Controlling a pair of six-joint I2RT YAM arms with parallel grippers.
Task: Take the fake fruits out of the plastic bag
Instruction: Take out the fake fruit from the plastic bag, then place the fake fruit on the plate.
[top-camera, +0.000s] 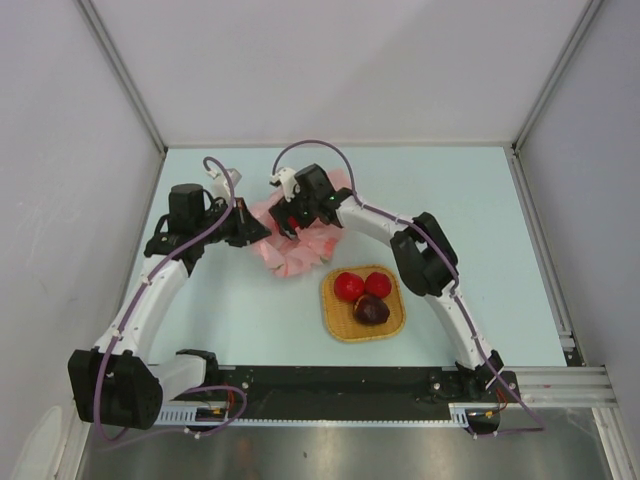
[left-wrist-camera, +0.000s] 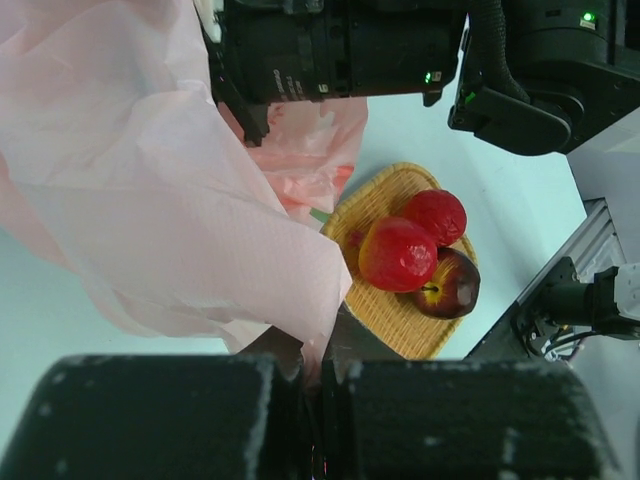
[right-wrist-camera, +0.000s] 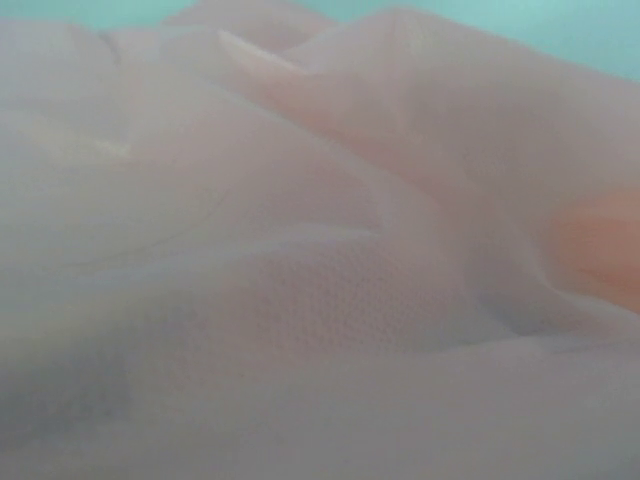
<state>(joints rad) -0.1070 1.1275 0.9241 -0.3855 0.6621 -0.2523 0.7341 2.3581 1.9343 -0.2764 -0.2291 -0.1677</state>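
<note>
Pale desk, walled. Bag mid-desk: I have left gripper clamped on its left edge, likely to hold it open. Right gripper buried inside; jaws open. Three fruits rest in basket, near-right.

A square woven orange-tan basket sits on the pale blue-green tabletop, right of centre and toward the near edge. The tabletop is enclosed on three sides by white panels, and an aluminium rail is fixed along its near edge.
</note>
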